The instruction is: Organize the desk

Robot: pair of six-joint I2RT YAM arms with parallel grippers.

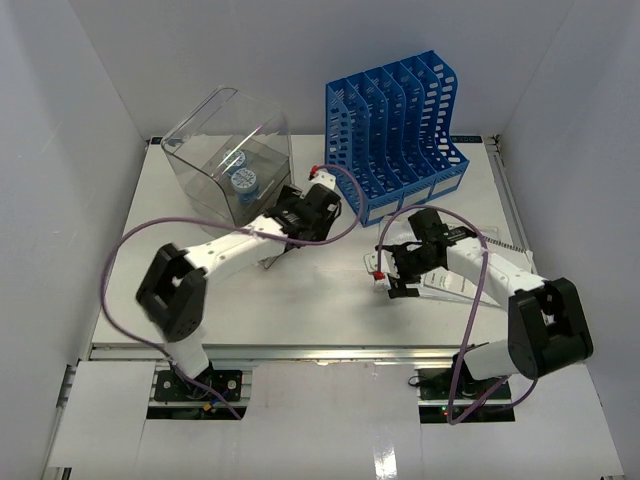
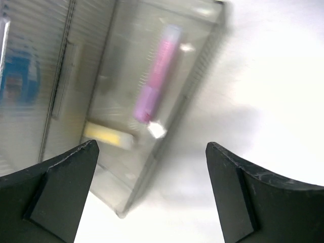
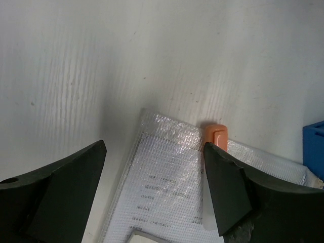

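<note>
The white desk (image 1: 300,300) carries a clear plastic drawer box (image 1: 228,150) at the back left and a blue slotted file rack (image 1: 395,130) at the back right. My left gripper (image 1: 320,190) is open and empty beside the box's right corner. In the left wrist view (image 2: 152,147) the box (image 2: 126,76) holds a pink pen (image 2: 157,76) and a yellow item (image 2: 104,132). My right gripper (image 1: 386,268) is open, low over a clear mesh pouch (image 3: 167,177) with a printed sheet inside. An orange pen cap (image 3: 215,134) sits by its right finger.
Blue-and-white rolls (image 1: 240,178) sit inside the clear box. A small red cable connector sits on the left gripper. The mesh pouch (image 1: 450,285) lies in front of the rack. White walls enclose the desk; a metal rail (image 1: 300,350) runs along its front edge.
</note>
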